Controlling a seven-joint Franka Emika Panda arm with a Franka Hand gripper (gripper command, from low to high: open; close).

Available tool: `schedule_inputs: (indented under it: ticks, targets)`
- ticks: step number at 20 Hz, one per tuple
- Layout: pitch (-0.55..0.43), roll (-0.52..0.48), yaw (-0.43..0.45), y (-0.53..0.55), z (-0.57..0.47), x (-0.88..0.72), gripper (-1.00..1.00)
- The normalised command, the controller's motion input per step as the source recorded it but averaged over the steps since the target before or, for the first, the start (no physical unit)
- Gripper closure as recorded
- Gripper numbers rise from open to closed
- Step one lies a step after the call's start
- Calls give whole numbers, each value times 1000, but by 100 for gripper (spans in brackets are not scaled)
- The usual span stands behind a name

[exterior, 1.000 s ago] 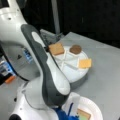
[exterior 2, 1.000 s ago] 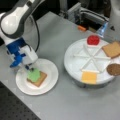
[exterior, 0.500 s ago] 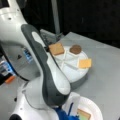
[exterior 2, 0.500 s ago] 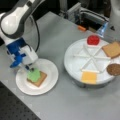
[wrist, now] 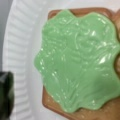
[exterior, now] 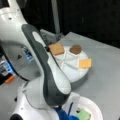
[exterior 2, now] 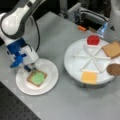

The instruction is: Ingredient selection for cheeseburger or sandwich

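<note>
so, step: the sandwich [exterior 2: 37, 78] is being built on the small white plate [exterior 2: 51, 83]. a toast square with the green lettuce [wrist: 77, 60] on top is already there.
gripper: the gripper [exterior 2: 29, 68] is low over the plate, at the sandwich's upper left corner in a front view. i cannot tell if its fingers are apart or closed, and i see nothing in them.
sandwich and gripper: the pile lies just beside the fingertips, a little toward a front view's bottom right. i cannot tell if they touch.
wrist view: the lettuce fills most of it, with brown toast [wrist: 53, 103] peeking out around it. a dark bit sits at the left edge.
left to pick: the round divided tray [exterior 2: 75, 62] sits well apart, at a front view's right. it has the red tomato [exterior 2: 93, 40], the other toast square [exterior 2: 111, 49], the brown patty [exterior 2: 113, 69] and the yellow cheese [exterior 2: 89, 77], each in its own slot.
next move needs: i think more pieces must go on, so the arm has a long way to reach over to the tray.
other look: in a front view the arm [exterior: 47, 82] hides most of the plate.
</note>
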Motion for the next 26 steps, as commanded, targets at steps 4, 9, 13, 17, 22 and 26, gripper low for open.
schedule_inputs:
  ticks: [4,9,13,17,22,26]
  targets:
    - [43,-55,327,-158,50,232,-100]
    - [84,-75,296,-134,109,205,-100]
    - [178,-189,160,-26,362,138,-100]
    - [214,-326,46,140,456,90,-100]
    - [152,-449,14,311,332,-36,-100]
    - [34,-465,-28,402,107,-292,-100]
